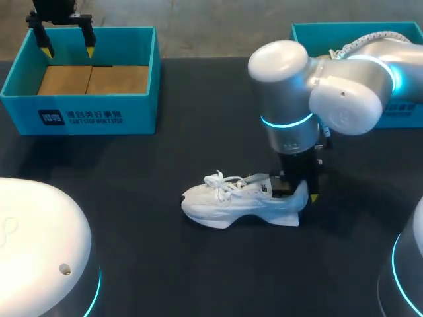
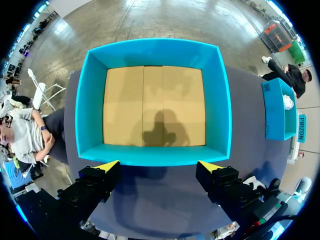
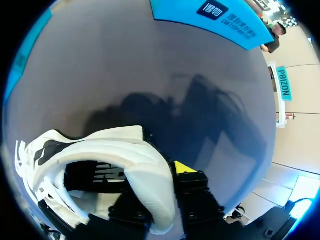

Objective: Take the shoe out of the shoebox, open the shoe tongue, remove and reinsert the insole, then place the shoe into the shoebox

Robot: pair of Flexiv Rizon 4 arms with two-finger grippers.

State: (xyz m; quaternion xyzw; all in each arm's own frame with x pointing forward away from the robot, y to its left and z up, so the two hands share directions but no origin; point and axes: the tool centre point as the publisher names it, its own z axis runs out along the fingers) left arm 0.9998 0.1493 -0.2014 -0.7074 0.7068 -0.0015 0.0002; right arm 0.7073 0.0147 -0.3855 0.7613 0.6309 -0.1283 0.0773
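- Shoe (image 1: pixel 241 201) sits on its sole mid tabletop (image 1: pixel 198 139), toe left and heel right. It's well apart from the box (image 1: pixel 79 120) at far left, so the take-out step looks done.
- Right gripper (image 1: pixel 301 193) is at the heel collar, one finger inside and one outside going by the wrist view. My guess is it's letting go of the shoe.
- Left gripper (image 1: pixel 67 47) hangs wide open above the box, holding nothing. Probably parked there out of the way.
- Inside the box only the cardboard floor shows.
- Writing: there's a white logo and a line of print on the box's near wall. A second box (image 1: pixel 403 112) at far right carries print too. Not spelling any of it out.
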